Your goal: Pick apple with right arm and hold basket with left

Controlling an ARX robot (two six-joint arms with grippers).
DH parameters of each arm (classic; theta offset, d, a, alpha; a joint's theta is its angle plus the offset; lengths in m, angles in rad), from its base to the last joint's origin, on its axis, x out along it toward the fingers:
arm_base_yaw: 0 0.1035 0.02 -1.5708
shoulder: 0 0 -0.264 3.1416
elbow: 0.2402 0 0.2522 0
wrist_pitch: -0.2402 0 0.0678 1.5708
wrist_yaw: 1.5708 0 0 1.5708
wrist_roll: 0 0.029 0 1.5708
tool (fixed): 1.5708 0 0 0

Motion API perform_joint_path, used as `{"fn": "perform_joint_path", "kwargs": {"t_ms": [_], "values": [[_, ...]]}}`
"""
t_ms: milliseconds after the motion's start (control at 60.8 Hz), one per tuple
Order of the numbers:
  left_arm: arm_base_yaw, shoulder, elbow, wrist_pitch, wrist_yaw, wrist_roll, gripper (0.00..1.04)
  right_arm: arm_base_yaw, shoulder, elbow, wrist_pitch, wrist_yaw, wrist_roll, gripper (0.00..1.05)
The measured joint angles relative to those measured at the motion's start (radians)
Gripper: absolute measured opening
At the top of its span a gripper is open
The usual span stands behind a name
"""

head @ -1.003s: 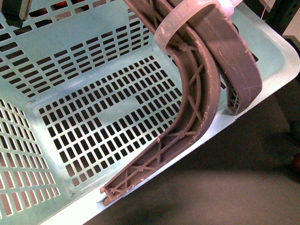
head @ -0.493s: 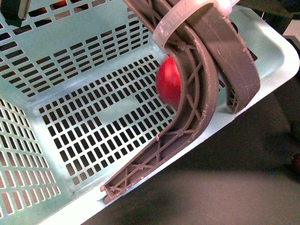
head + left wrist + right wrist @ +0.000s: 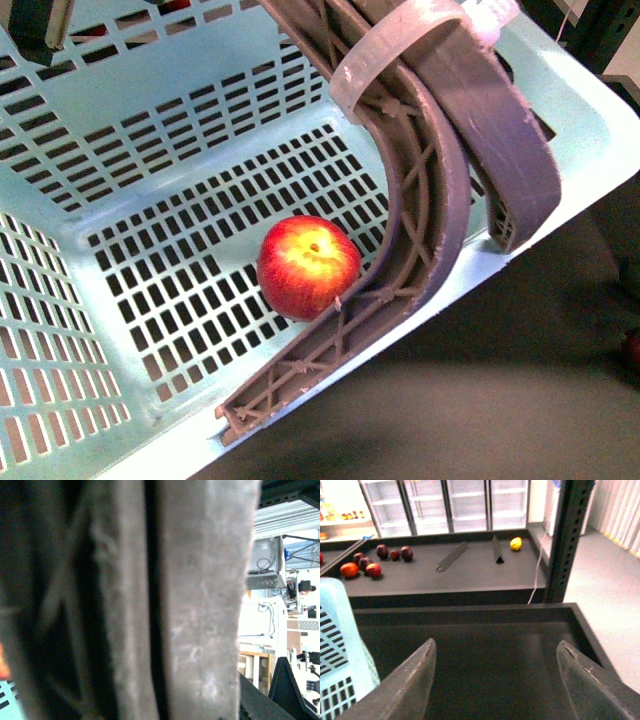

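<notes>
The red apple (image 3: pixel 308 265) with a yellowish patch lies on the slotted floor of the turquoise basket (image 3: pixel 150 130), against the foot of a brown handle (image 3: pixel 420 190). The two brown handles are tied by a whitish band (image 3: pixel 400 45). The left wrist view is filled by the blurred handles (image 3: pixel 200 605), close up; my left gripper is shut on them and one black fingertip shows at the lower right. My right gripper (image 3: pixel 495 650) is open and empty over a dark shelf tray, with a corner of the basket (image 3: pixel 340 640) beside it. Only part of my left gripper shows in the front view.
In the right wrist view a dark shelf (image 3: pixel 445 575) holds several small dark-red and orange fruits (image 3: pixel 370 562) and a yellow lemon (image 3: pixel 516 543). A black upright post (image 3: pixel 567 535) stands by the shelf. Glass-door coolers (image 3: pixel 450 505) stand behind.
The apple was absent a second ago, showed half hidden behind the handle half a second ago, and now rests on the basket floor nearer the front. The basket has shifted slightly.
</notes>
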Motion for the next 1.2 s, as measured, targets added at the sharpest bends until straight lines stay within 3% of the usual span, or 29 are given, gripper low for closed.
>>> {"fn": "perform_joint_path", "kwargs": {"t_ms": [427, 1200], "values": [[-0.001, 0.0, 0.0, 0.0, -0.012, 0.004, 0.29, -0.019, -0.198, -0.209, 0.02, -0.012, -0.04, 0.02], [-0.001, 0.0, 0.0, 0.0, -0.01, 0.004, 0.29, -0.02, -0.531, -0.362, -0.145, -0.012, -0.042, 0.02]]}}
